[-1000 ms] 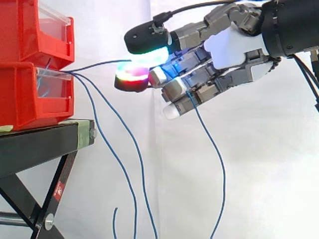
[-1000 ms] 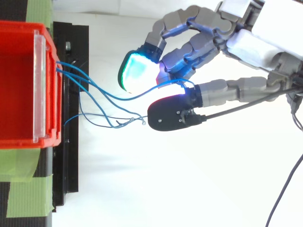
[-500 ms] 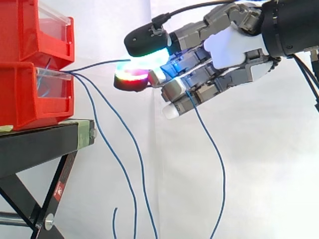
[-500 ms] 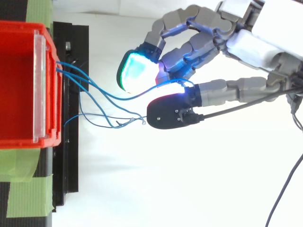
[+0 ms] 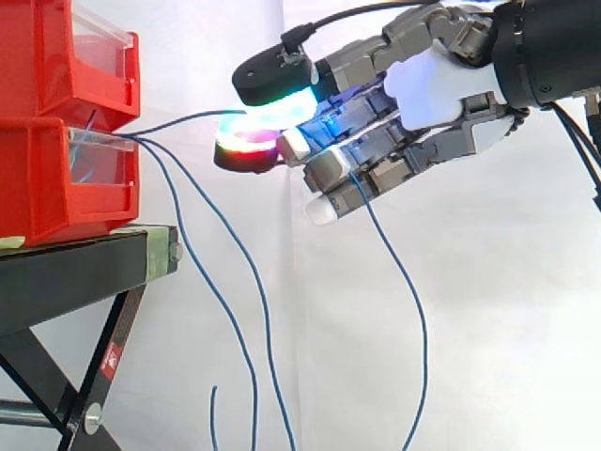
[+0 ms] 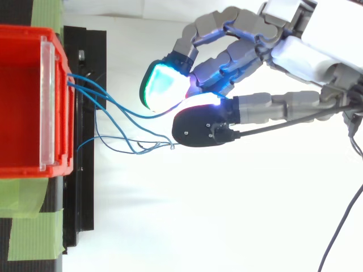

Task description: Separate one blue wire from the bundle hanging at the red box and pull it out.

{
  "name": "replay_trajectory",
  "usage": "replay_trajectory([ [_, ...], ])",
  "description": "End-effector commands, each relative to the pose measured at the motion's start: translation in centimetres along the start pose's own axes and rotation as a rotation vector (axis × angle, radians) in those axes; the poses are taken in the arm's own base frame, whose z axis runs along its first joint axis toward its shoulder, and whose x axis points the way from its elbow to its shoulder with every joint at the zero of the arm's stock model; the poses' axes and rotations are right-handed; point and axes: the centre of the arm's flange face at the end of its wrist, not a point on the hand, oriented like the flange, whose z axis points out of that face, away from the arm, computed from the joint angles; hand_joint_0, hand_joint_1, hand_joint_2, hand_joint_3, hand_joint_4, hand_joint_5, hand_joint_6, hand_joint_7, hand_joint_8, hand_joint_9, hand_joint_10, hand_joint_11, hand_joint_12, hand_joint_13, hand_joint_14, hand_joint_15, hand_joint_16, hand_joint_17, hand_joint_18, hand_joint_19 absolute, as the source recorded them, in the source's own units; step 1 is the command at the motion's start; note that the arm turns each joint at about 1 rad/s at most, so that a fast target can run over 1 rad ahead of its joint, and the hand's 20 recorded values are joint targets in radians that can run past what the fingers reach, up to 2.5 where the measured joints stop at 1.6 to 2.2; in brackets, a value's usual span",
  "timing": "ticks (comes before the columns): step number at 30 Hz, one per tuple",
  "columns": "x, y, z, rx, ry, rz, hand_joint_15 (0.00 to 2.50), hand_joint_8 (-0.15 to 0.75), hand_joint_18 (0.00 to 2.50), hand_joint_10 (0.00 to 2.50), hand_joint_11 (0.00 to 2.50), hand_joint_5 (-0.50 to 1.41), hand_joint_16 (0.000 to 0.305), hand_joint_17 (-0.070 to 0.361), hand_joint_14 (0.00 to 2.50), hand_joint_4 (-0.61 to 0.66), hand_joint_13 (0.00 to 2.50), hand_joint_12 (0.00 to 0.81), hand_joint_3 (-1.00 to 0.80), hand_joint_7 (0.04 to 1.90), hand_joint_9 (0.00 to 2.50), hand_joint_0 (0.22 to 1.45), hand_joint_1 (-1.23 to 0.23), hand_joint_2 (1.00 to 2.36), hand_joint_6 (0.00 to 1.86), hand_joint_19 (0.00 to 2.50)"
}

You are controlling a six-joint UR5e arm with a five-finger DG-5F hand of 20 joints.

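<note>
how many of each thing
two red bins (image 5: 66,178), one on top of the other. one black stand (image 5: 75,272). one hand (image 5: 432,89). one blue wire (image 5: 178,121) pinched in the hand. two more blue wires (image 5: 263,310) hanging loose. one short blue end (image 5: 212,413) low down. green tape (image 6: 34,232) at two spots.

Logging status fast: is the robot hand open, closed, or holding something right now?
Robot hand: closed, pinching one blue wire.
</note>
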Motion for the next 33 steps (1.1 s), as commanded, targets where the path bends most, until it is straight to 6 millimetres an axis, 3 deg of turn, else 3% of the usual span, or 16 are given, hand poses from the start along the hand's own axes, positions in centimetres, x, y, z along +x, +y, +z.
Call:
replay_trajectory([
  [1, 0.02, 0.04, 0.01, -0.002, 0.0, 0.001, 1.45, 0.333, 0.81, 0.01, 1.27, -0.22, 0.055, 0.124, 0.01, 0.21, 1.07, 0.414, -0.12, 0.77, 0.92, 0.61, -0.69, 1.01, 0.9, 0.53],
  [10, 0.1, 0.05, -0.02, -0.002, 0.001, 0.001, 1.45, 0.346, 0.82, 0.01, 1.27, -0.22, 0.057, 0.129, 0.01, 0.22, 1.07, 0.425, -0.16, 0.78, 0.93, 0.58, -0.62, 1.01, 0.9, 0.53],
  [33, 0.09, 0.03, -0.04, 0.0, 0.002, -0.001, 1.46, 0.391, 0.85, 0.01, 1.28, -0.23, 0.068, 0.153, 0.0, 0.27, 1.08, 0.489, -0.26, 0.8, 0.93, 0.48, -0.64, 1.01, 0.89, 0.52],
])
